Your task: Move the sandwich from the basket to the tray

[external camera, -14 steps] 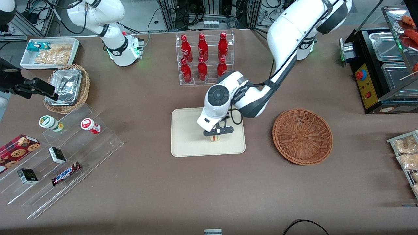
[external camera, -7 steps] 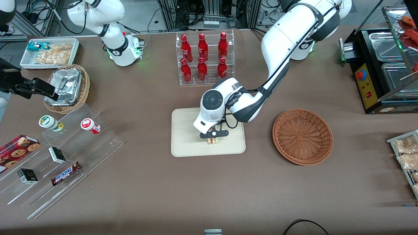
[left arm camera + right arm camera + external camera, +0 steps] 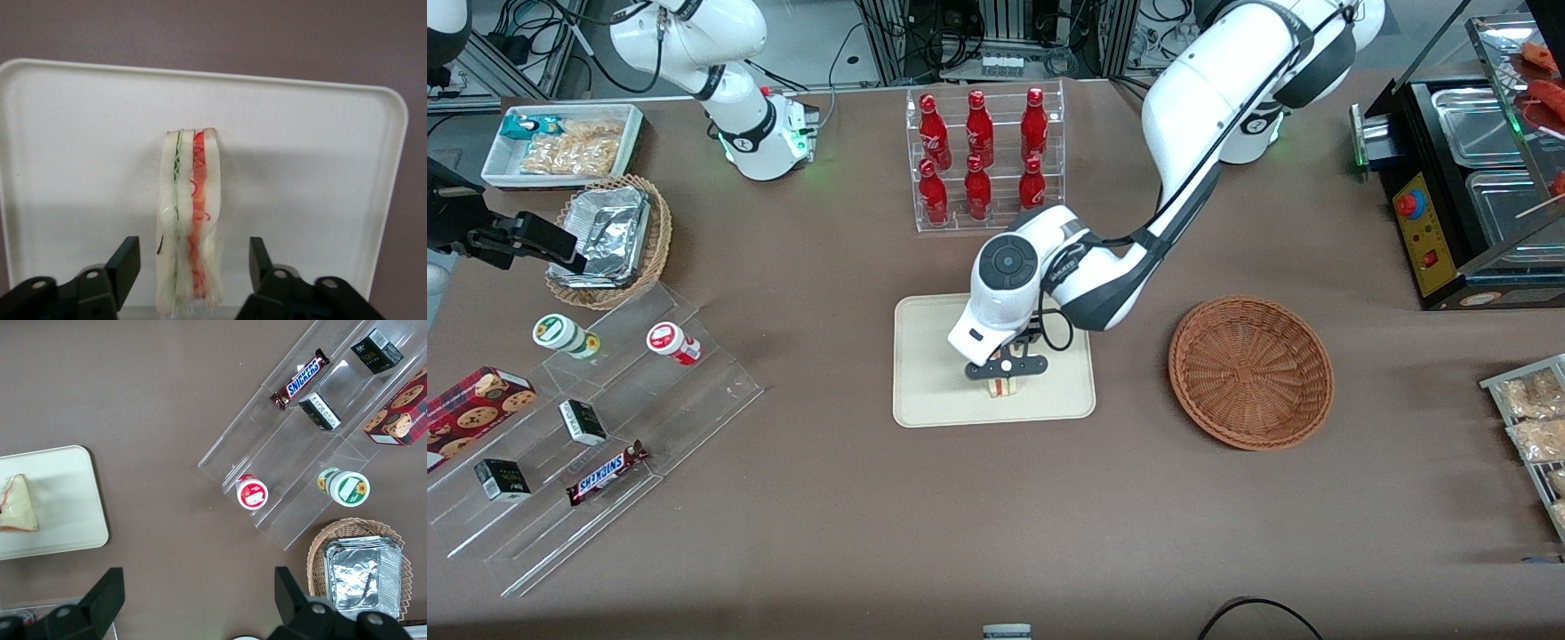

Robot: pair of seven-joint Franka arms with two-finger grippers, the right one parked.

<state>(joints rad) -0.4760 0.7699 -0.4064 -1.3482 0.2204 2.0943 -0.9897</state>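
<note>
**Sandwich standing on tray, gripper open above it**

The sandwich [image 3: 189, 220] stands upright on its edge on the tray [image 3: 934, 356], in the part of the tray nearer the front camera. Its cut face shows a green filling line beside a red-orange one between pale bread slices.

The gripper [image 3: 1005, 373] hangs directly over the sandwich. In the left wrist view, the two black fingers [image 3: 125, 261] stand spread apart, one on each side of the sandwich, with a clear gap between each pad and the bread. The claw holds nothing.

The basket [image 3: 1251, 371] sits on the brown table [image 3: 996, 516], apart from the tray toward the working arm's end, and contains nothing visible.

A clear rack of red bottles [image 3: 983, 160] stands farther from the front camera than the tray. A tiered clear display with a Snickers bar [image 3: 607, 472] lies toward the parked arm's end.
</note>
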